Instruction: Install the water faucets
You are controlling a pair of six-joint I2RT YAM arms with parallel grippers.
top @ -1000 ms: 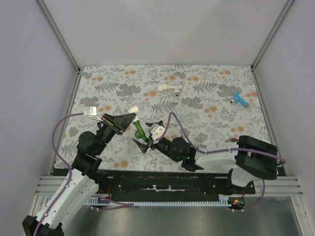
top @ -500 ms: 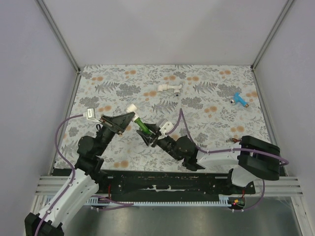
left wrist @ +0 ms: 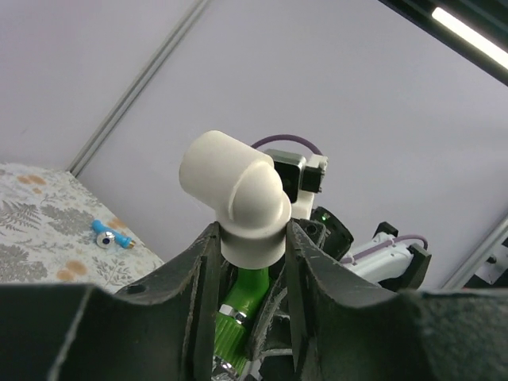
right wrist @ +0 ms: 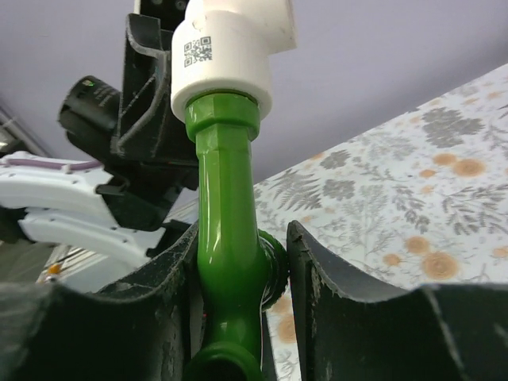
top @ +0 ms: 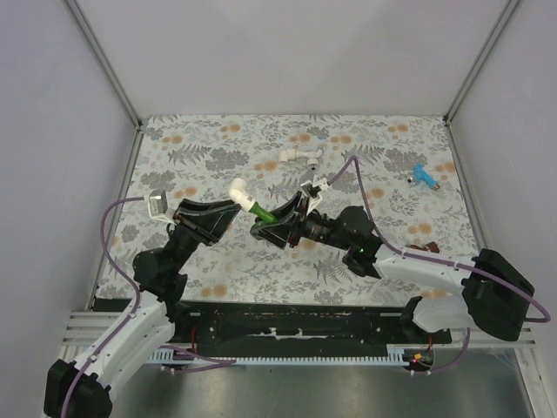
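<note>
The bright green water faucet (top: 264,211) hangs above the table, its threaded end seated in a white elbow fitting (top: 238,189). My left gripper (top: 231,205) is shut on the elbow (left wrist: 238,194), with the green faucet (left wrist: 242,305) showing below between the fingers. My right gripper (top: 268,226) is shut on the faucet body (right wrist: 230,222), and the QR-marked elbow (right wrist: 222,55) sits at the faucet's top end. In the right wrist view my right gripper (right wrist: 244,238) pinches the faucet at its knob. A blue faucet (top: 425,177) lies at the far right.
A second white pipe piece (top: 300,157) lies on the flowered table cover (top: 383,218) at the back middle. The blue faucet (left wrist: 111,236) also appears in the left wrist view. Grey walls and metal frame posts bound the table on three sides.
My right gripper went from open to shut on the green faucet, and its arm swung round to the right. Faucet and elbow shifted slightly farther back with the left gripper.
</note>
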